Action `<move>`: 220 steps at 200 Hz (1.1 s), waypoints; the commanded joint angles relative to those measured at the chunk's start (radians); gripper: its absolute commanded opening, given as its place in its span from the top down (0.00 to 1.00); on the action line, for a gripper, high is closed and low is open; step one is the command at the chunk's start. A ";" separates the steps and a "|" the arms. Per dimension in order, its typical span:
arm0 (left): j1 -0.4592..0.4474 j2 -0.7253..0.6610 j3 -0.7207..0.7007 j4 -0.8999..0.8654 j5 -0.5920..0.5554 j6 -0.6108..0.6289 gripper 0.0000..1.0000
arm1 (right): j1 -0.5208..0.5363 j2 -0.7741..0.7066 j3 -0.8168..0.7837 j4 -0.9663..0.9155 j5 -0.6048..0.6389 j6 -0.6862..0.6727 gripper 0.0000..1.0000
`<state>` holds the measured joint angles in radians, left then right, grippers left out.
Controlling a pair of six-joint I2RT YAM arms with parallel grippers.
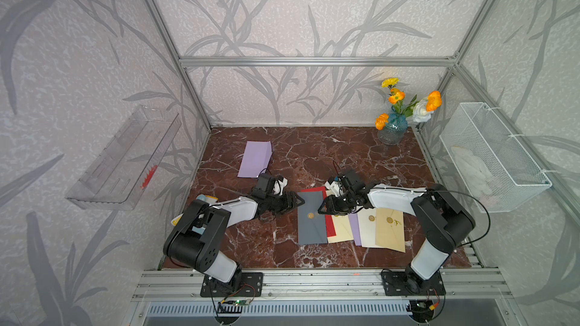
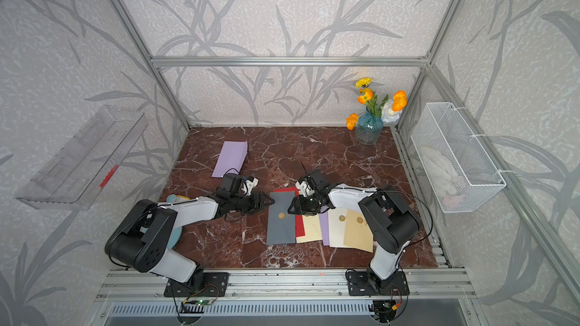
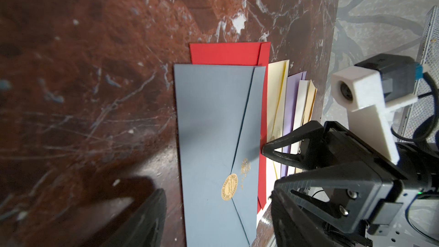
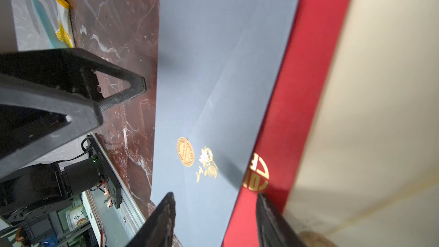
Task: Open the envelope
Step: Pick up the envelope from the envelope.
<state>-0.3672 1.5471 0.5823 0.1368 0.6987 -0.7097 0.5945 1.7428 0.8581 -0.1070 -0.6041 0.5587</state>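
Well, both arms end spread, with nothing in them. The gray-blue envelope lies flat on the worktop, at the left end of a fanned row, overlapping a red envelope. Its flap is down, its tip under a round gold sticker. My left pincer sits just beside the envelope's left edge. My right pincer hangs over its right edge near the sticker; whether it touches, I cannot tell.
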 commanded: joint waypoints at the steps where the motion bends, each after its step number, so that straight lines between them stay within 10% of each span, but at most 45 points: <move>1: -0.009 0.017 -0.015 0.026 0.010 -0.004 0.31 | -0.019 0.031 -0.031 0.087 -0.054 0.055 0.46; 112: -0.026 0.086 -0.018 0.110 0.040 -0.040 0.34 | -0.023 0.109 -0.056 0.314 -0.158 0.194 0.50; 220: -0.030 0.093 0.000 0.111 0.038 -0.034 0.34 | -0.022 0.107 -0.036 0.370 -0.186 0.206 1.00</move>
<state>-0.3889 1.6215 0.5800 0.2813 0.7448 -0.7532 0.5728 1.8454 0.8139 0.2367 -0.7769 0.7685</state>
